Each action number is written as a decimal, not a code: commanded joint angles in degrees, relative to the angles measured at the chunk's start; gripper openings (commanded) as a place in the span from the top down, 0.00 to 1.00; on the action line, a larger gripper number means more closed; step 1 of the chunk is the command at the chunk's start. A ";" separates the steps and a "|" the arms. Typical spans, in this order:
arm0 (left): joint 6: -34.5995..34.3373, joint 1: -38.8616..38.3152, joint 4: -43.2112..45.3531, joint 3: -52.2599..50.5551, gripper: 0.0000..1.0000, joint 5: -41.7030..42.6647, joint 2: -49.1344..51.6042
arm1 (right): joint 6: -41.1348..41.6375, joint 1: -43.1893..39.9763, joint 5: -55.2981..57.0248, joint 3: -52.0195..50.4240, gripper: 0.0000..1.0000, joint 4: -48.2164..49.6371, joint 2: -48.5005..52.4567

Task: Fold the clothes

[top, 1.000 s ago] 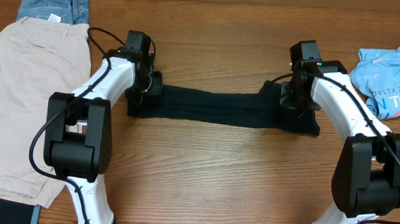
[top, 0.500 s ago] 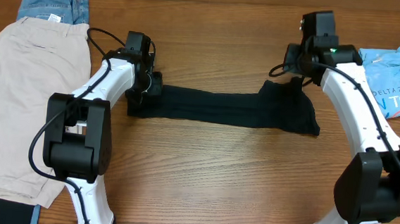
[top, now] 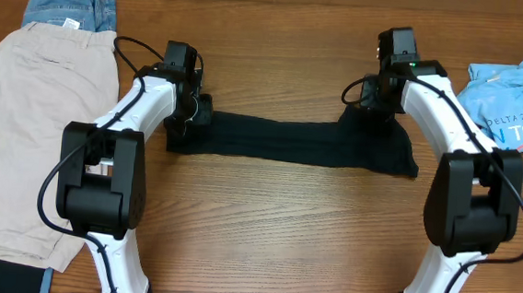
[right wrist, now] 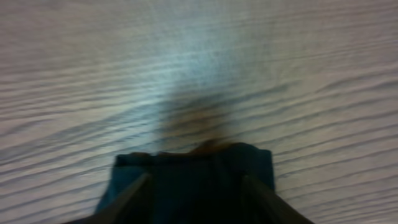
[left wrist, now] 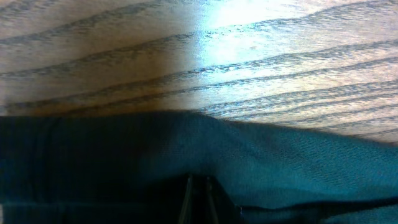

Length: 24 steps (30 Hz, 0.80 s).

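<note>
**Black T-shirt (top: 289, 141) lies as one long folded band at mid-surface, with an arm at each end.**

The band's long axis runs left to right across the wooden surface (top: 274, 230). Left arm (top: 145, 101): jaws narrow, pinched on the band's left end. Right arm (top: 444, 108): jaws spread apart over the far right corner, with the cloth lying between and below the fingers, not clamped as far as the wrist view shows. Judgement: the right end is the free one, so the next fold depends on those jaws closing straight down on that corner, then carrying it leftward along the axis. Count: one black T-shirt; one pair of beige shorts (top: 32, 130), well apart at left; one blue denim piece (top: 68, 8) beyond them; one light-blue printed tee (top: 509, 104) at far right; two arms.
</note>
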 commanded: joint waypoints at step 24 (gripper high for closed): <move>0.83 0.31 -0.92 -1.60 0.88 -0.66 0.33 | 1.20 -1.16 0.31 0.39 0.85 -8.20 2.34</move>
